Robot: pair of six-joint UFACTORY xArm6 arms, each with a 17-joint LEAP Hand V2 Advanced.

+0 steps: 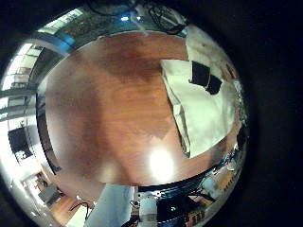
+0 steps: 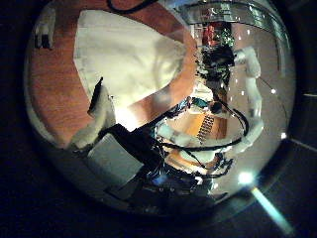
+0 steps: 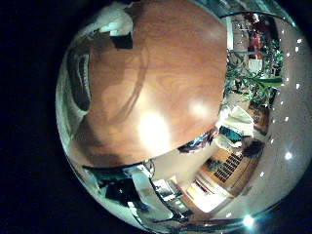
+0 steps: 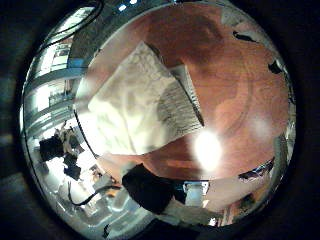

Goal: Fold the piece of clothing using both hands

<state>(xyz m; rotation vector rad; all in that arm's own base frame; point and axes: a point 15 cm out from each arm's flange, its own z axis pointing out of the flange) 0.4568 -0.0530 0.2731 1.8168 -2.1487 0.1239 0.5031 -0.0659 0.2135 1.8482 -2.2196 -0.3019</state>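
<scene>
Although each palm camera looks down from above the work surface, neither hand's finger posture can be determined: the left hand and the right hand show little more than black fingertips, so whether they are spread, closed or clamped on something cannot be told.

Outward from the left palm, the garment (image 2: pixel 129 55) appears as a pale, cream-white piece of clothing lying flat on the wooden table (image 1: pixel 104 104). It occupies one side of the tabletop, close to an edge, with the hand's black fingertips visible in front of it. A robot arm (image 2: pixel 248 84) stands beyond the table.

Outward from the right palm, the same garment (image 4: pixel 140 100) shows a ribbed band (image 4: pixel 185 95) along one side, probably a hem or cuff. In the other right palm view it (image 3: pixel 83 78) sits at the table's margin.

Judged from this layout, the garment is already partly folded; both hands appear held above the table.
</scene>
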